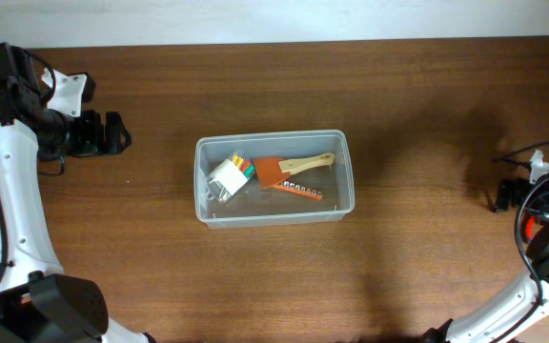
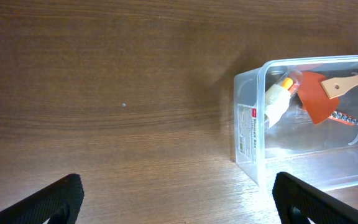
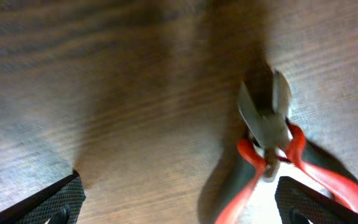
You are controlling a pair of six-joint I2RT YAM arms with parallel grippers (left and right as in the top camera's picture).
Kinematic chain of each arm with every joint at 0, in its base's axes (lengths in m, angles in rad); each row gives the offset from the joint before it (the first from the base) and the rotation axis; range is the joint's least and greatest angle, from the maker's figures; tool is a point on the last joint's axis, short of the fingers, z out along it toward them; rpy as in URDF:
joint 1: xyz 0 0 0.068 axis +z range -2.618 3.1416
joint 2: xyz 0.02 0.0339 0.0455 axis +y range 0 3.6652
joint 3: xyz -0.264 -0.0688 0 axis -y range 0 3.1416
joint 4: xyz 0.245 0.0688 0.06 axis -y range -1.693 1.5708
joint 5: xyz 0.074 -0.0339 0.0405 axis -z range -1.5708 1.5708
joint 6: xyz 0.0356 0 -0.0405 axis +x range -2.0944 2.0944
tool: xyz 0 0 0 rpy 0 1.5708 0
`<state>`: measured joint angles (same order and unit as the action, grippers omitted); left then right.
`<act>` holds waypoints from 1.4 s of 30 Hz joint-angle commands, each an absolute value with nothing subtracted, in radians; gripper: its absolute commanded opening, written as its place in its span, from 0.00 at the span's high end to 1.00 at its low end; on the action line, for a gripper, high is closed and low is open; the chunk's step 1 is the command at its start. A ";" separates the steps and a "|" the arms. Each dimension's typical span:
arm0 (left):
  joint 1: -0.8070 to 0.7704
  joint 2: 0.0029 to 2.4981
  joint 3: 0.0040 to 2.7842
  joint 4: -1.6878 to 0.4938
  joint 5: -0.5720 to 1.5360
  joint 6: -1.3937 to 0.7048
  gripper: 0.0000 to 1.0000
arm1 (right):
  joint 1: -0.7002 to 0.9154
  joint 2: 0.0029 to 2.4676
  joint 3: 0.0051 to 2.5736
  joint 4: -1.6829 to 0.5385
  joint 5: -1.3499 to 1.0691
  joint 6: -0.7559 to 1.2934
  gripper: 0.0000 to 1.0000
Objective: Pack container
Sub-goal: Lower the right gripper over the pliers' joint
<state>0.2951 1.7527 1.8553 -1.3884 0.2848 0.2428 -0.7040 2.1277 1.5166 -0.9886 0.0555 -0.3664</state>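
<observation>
One container (image 1: 201, 181) sits mid-tabletop, and it's the big thing in your overhead shot: a clear, faintly milky plastic tub, rectangular with rounded corners and a rim running all the way round, its long sides lying left to right. Through its walls you can see a white block with coloured tips (image 1: 229, 175) at the left end, an orange scraper with a pale wooden handle (image 1: 294, 167) angled across the middle, and just beside it an orange strip of small metal bits (image 1: 301, 190). Your left wrist camera catches the tub's end wall (image 2: 248, 124), and there's a white label with a red mark (image 2: 246, 127) stuck on it. Your left claw (image 1: 112, 133) hangs well off to the tub's left, its two fingers spread wide and nothing between them but bare wood. Your right claw (image 3: 182, 199) is out near the right edge, well apart from the tub, also spread wide; red-handled pliers (image 3: 272, 149) lie on the wood below it, closer to one finger, neither finger touching them. The tabletop (image 1: 398, 267) is dark brown wood with a fine grain running left to right. A pale strip (image 1: 255, 19) shows past its far edge; wall or floor, you can't tell.
</observation>
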 commanded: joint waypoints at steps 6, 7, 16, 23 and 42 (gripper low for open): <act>0.300 1.758 1.877 -1.388 0.300 0.233 0.01 | -0.701 2.136 1.530 -0.983 0.057 -0.358 0.01; 0.300 1.758 1.877 -1.388 0.300 0.233 0.01 | -0.701 2.136 1.530 -0.983 0.057 -0.358 0.01; 0.300 1.758 1.877 -1.388 0.300 0.233 0.01 | -0.702 2.136 1.530 -0.982 0.057 -0.271 0.01; 0.300 1.758 1.877 -1.388 0.300 0.233 0.01 | -0.710 2.136 1.527 -0.978 0.054 -0.226 0.01; 0.300 1.758 1.877 -1.388 0.300 0.233 0.01 | -0.747 2.140 1.498 -0.963 0.031 -0.230 0.01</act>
